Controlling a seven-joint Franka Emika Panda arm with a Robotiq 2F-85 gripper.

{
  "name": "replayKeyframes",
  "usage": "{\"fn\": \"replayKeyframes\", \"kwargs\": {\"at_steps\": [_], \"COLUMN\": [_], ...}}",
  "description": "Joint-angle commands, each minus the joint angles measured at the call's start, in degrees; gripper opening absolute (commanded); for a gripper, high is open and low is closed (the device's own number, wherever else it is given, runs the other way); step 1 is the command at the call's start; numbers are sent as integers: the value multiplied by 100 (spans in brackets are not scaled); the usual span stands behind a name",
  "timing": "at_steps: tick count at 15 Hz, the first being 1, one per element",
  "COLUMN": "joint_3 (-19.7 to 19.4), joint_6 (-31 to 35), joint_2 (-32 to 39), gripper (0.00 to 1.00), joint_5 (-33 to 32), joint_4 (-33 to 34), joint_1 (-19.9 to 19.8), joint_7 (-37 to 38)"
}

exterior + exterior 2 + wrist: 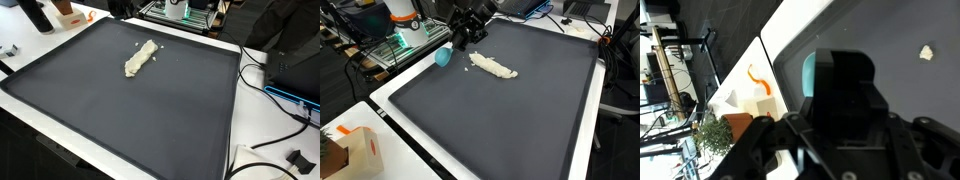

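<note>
Teal object (443, 56): small and rounded, held in the air above the edge of the dark mat (520, 120).
Tool (463, 40): holds the teal object in its fingers. I cannot tell whether its fingers stand wide or narrow.
Dough-like strip: lumpy and beige, lying on the mat near the teal object but apart from it.
Table (390, 90): white, carries the mat.
Box (360, 150): orange and white, at the table's corner, well apart.
</note>
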Motion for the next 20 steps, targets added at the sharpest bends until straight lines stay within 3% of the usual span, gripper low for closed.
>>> {"fn": "replayKeyframes", "kwargs": {"at_steps": [1, 20], "joint_3": [-79, 17], "joint_6": [-14, 300], "joint_2": [217, 841], "gripper": [25, 25], "joint_5": [-448, -728], "joint_4": [124, 608], "joint_1": [205, 680], "joint_7": [42, -904]}}
